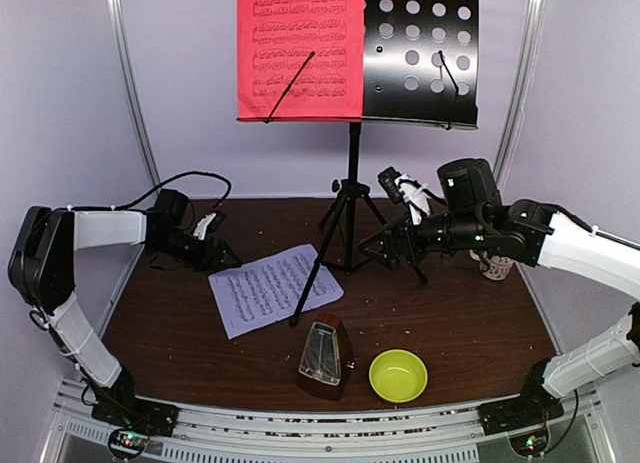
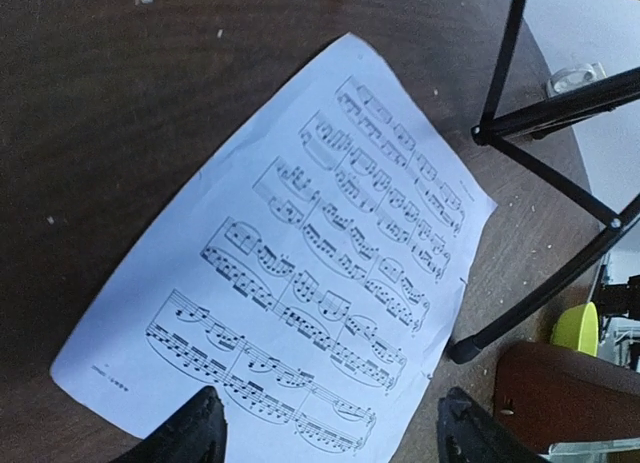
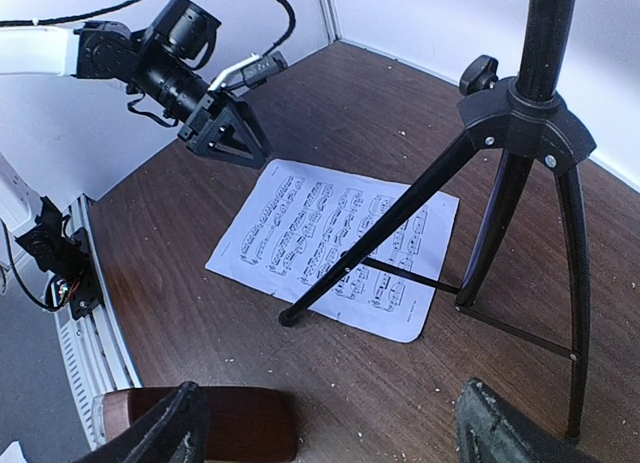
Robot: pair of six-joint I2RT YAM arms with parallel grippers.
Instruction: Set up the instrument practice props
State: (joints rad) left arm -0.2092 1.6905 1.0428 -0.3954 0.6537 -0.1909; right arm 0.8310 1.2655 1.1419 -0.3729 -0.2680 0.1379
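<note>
Red sheet [image 1: 300,43] on stand desk [image 1: 400,108], top view only

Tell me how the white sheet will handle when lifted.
The white sheet looks thin and flat, so it likely flops when lifted. Flush on the table, it may resist pinching. The stand leg crossing it could snag it.

The bench [image 1: 470,323] is carrying one music stand [image 1: 420,53], one metronome [image 1: 325,358], one bowl [image 1: 398,375] and one mug [image 1: 495,268]. Two music sheets are showing: one red sheet [image 1: 300,53] and one white sheet [image 1: 265,288].
</note>
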